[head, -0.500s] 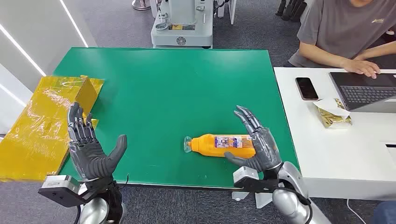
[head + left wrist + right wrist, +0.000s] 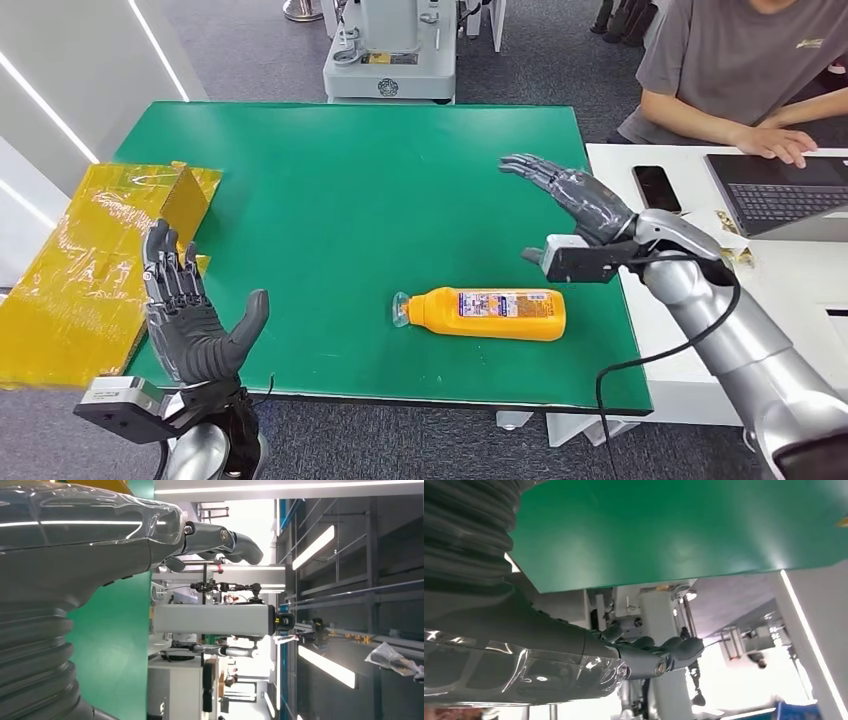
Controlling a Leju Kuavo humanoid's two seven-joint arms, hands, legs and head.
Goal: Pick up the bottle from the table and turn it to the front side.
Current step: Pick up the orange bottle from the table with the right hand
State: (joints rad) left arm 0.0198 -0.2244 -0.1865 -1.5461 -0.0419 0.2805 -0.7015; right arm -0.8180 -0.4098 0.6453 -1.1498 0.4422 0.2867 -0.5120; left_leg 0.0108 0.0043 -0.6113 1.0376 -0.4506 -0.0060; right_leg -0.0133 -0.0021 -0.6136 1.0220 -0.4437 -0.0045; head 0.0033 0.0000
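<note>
An orange bottle [image 2: 490, 313] with a printed label lies on its side on the green table [image 2: 360, 190], its clear cap toward my left. My right hand [image 2: 572, 195] is raised above the table, beyond the bottle and apart from it, fingers spread and holding nothing. The same right hand [image 2: 574, 650] appears in the right wrist view with its fingers [image 2: 664, 655] extended over the green surface. My left hand [image 2: 190, 310] stands upright at the table's near left corner, palm open and holding nothing. In the left wrist view the left hand [image 2: 95, 535] is also bare.
A yellow wrapped box [image 2: 100, 260] lies at the table's left edge. A white desk [image 2: 720, 320] on the right carries a phone [image 2: 657, 188], a laptop [image 2: 790, 190] and a snack packet [image 2: 712, 242]; a person [image 2: 740, 70] sits there. A grey machine base [image 2: 390, 60] stands behind the table.
My right hand has lifted away from the bottle toward the far right. The bottle stays lying on the table. The left hand has barely moved.
</note>
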